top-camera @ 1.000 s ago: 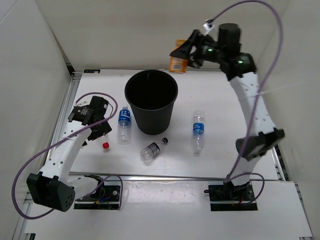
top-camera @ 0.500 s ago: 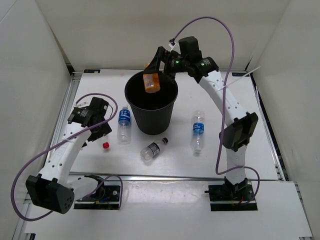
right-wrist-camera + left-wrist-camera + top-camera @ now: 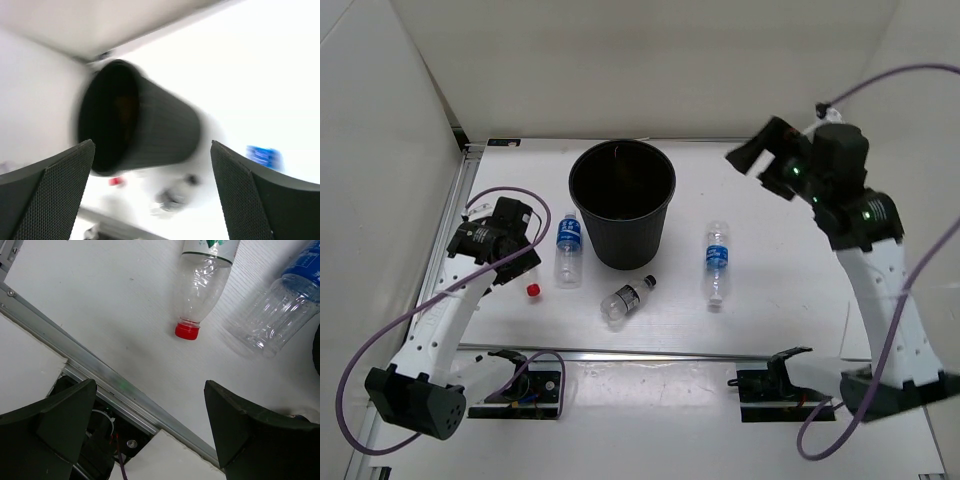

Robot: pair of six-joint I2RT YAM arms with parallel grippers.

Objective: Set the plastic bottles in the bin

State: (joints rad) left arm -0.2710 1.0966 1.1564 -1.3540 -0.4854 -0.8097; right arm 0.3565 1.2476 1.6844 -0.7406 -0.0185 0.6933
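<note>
Left end effector (image 3: pixel 150 405) and right end effector (image 3: pixel 748 152) gape empty. Blue-labelled bottle (image 3: pixel 717 262) right of the black bin (image 3: pixel 623 245) looks light, crushable, slippery; grasp mid-body.

Mouth of the bin (image 3: pixel 620 248) is unobstructed from above. Its left wall is crowded by a blue-label bottle (image 3: pixel 568 252) just beside it, its near side by a dark-label bottle (image 3: pixel 625 298). Open table (image 3: pixel 770 260) is left around the second blue-label bottle (image 3: pixel 717 262), well right of the bin.
</note>
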